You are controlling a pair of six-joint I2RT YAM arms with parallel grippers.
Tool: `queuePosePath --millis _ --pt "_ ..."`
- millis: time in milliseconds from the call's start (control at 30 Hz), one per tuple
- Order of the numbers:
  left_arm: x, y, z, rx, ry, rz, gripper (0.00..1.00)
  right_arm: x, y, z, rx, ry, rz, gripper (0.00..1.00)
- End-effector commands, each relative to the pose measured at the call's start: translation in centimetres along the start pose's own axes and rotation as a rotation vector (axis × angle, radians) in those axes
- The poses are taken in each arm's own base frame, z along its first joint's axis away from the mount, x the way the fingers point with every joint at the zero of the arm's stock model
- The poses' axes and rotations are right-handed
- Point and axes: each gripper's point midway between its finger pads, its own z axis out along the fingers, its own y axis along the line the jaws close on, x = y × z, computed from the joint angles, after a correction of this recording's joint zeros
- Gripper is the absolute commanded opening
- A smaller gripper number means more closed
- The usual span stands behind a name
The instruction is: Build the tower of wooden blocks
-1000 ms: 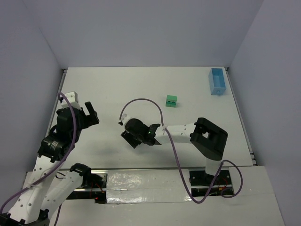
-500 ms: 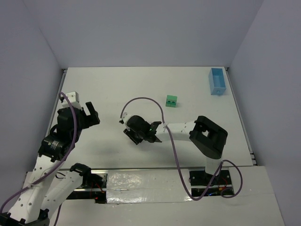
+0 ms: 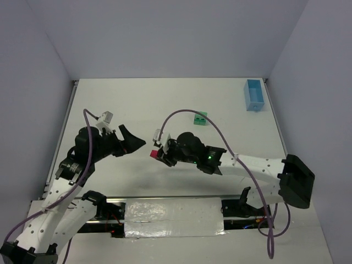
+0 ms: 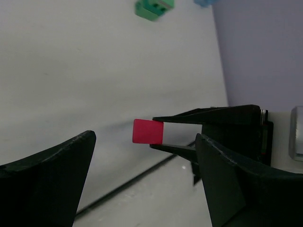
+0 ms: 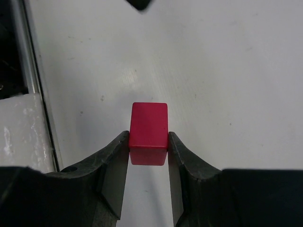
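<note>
The right gripper (image 5: 148, 142) pinches the red wood block (image 5: 148, 124) by its flat sides, well above the table; likely light, rigid, slick-painted; left gripper (image 3: 133, 144) gapes wide nearby; green blocks (image 3: 200, 118) sit beyond.

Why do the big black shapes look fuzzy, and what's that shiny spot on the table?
Left wrist view: the left pincer has its fingers near the lens, so they blur. Right wrist view: the red block is sharp; a pale glare patch shows on the table.
</note>
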Motion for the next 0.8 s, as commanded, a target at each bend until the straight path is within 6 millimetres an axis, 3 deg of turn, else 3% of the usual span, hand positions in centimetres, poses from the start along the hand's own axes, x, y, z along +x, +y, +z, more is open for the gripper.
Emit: queuePosePath --millis 0,33,67,133,300,467,600,767 --pt "2.0 -5.7 -0.2 0.316 0.165 -0.145 0.98 -3.8 1.0 -2.8 -0.063 -0.195 -0.123 0.00" --pt "2.4 -5.5 0.0 0.311 0.182 -0.156 0.97 -3.1 1.2 -3.2 -0.068 -0.202 -0.139 0.00" --pt "2.8 -5.1 0.2 0.293 0.200 -0.173 0.95 -4.3 1.3 -4.4 -0.068 -0.258 -0.151 0.00" --pt "3.7 -5.0 0.4 0.303 0.233 -0.214 0.86 -4.8 1.3 -5.4 -0.058 -0.299 -0.174 0.00" --pt "5.3 -6.0 0.8 0.389 0.285 -0.261 0.69 -5.5 1.2 -5.7 -0.060 -0.293 -0.200 0.00" --pt "6.0 -7.6 1.4 0.441 0.327 -0.261 0.68 -6.1 1.1 -5.7 -0.065 -0.292 -0.215 0.00" --pt "6.6 -8.0 2.0 0.438 0.348 -0.246 0.55 -6.7 1.2 -6.1 -0.068 -0.312 -0.222 0.00" --pt "7.2 -7.7 2.5 0.440 0.364 -0.265 0.31 -6.9 1.6 -6.4 -0.085 -0.329 -0.223 0.00"
